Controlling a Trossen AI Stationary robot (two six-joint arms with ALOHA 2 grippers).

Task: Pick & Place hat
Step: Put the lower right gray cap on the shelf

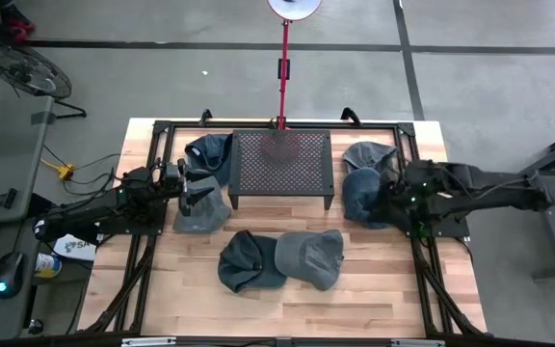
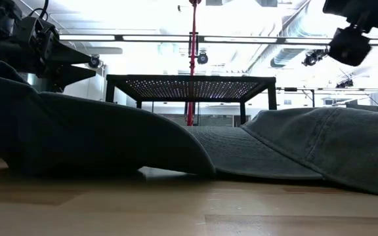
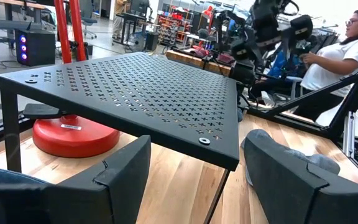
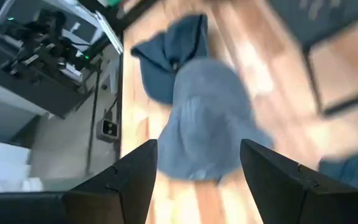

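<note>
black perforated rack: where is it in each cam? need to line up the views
High view: perforated rack at top centre of the table, between both arms.
Low view: rack mid-frame, behind the hats lying in front.
Left wrist view: rack fills the middle, just beyond the left hand, which is open.
Right wrist view: only a blurred dark corner at the top right, possibly the rack; cannot tell.
Shared landmark: red pole behind the rack, also in the low view and left wrist view.

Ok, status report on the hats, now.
Left gripper open, over left hat. Right gripper open, above right hat. Nothing held. Black perforated stand empty.
</note>
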